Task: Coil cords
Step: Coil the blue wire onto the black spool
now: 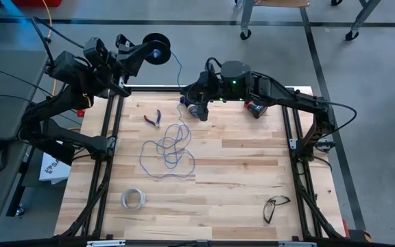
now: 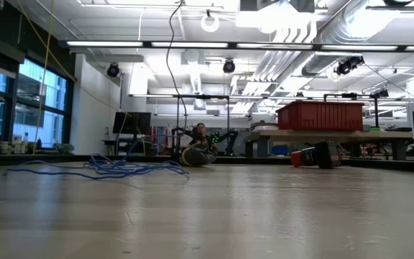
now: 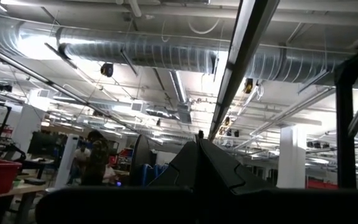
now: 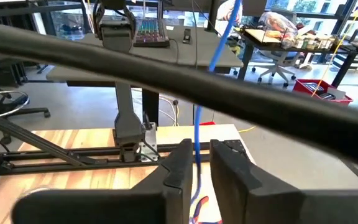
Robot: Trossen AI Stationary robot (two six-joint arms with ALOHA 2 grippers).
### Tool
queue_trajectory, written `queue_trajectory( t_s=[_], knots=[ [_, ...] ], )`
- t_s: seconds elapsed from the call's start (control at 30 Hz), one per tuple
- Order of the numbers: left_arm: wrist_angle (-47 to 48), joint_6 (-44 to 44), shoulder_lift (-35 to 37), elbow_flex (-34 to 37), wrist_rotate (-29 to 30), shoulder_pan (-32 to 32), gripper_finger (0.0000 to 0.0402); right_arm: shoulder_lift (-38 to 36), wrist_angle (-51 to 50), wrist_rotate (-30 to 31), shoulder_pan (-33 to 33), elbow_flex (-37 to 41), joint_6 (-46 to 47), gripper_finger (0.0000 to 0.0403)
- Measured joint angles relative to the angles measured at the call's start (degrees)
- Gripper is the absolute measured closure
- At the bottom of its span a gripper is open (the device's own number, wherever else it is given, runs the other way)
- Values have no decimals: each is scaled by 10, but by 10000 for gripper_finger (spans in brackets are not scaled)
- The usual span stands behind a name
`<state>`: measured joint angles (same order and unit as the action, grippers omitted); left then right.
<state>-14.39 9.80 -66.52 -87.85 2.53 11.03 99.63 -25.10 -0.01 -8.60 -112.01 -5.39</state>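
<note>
The cord is a thin blue wire. Its loose loops point(image 1: 170, 152) lie tangled on the table's middle, also seen in the low view as loops point(image 2: 99, 169). One strand point(image 1: 180, 68) rises to a black spool point(image 1: 158, 49), which my raised left gripper point(image 1: 142, 51) holds beyond the table's far edge. My right gripper point(image 4: 199, 155) hovers near the far edge. Its fingers stand close on either side of the hanging strand point(image 4: 197, 134), with a narrow gap still showing. I cannot tell whether they touch it. My left gripper is shut on the black spool point(image 1: 151, 50), which sits at the ends of its fingers, held up clear of the table beyond the far edge. The fingers slant upward. In the left wrist view the shut fingers point(image 3: 199, 155) hide the place of contact.
Small pliers point(image 1: 153, 118) lie left of the wire loops. A whitish tape ring point(image 1: 134, 199) sits near the front left and a pair of glasses point(image 1: 275, 207) near the front right. A red object point(image 1: 254, 108) lies under the right arm. Black frame rails point(image 1: 108, 130) border the table.
</note>
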Motion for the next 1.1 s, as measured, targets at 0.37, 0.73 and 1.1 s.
queue_trajectory(
  t_s=[0.37,0.73,1.1],
  knots=[
    [0,3,0,0,32,0,401,-3,4,0,19,0,7,400],
    [16,254,-40,1,6,27,401,45,175,44,88,0,-37,402],
    [99,363,-40,0,-25,28,401,51,273,76,94,0,-71,403]
  ],
)
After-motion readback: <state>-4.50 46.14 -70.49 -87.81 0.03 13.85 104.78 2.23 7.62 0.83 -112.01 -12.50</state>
